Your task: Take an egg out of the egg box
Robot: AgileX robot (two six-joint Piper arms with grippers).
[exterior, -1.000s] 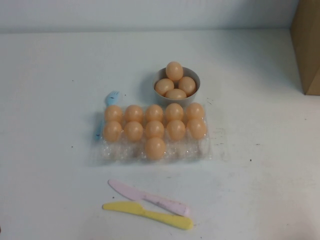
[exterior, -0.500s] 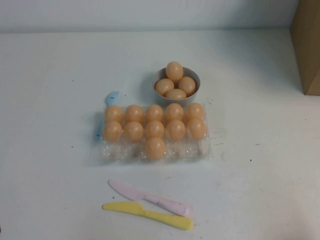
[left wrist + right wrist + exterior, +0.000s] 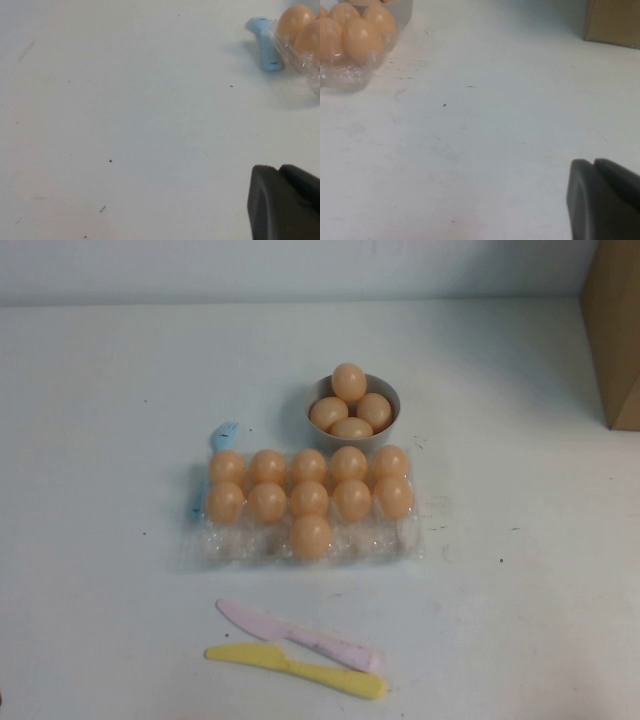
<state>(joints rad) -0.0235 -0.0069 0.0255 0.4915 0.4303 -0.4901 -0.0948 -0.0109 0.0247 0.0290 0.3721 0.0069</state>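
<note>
The clear plastic egg box (image 3: 400,545) lies mid-table. Its two far rows are full of peach-orange eggs, and one egg (image 3: 310,536) sits alone in the middle cup of the near row. Only the tip of my left gripper shows in the high view. My left gripper (image 3: 279,167) hangs shut and empty over bare table, well apart from the box corner (image 3: 307,67) and its eggs (image 3: 295,22). My right gripper (image 3: 594,161) is shut and empty over bare table, far from the box (image 3: 345,75) and its eggs (image 3: 362,37).
A grey bowl (image 3: 390,398) with several eggs stands just behind the box. A blue plastic fork (image 3: 222,433) lies at the box's far left corner. A pink knife (image 3: 300,637) and a yellow knife (image 3: 300,670) lie in front. A cardboard box (image 3: 615,330) stands at the far right.
</note>
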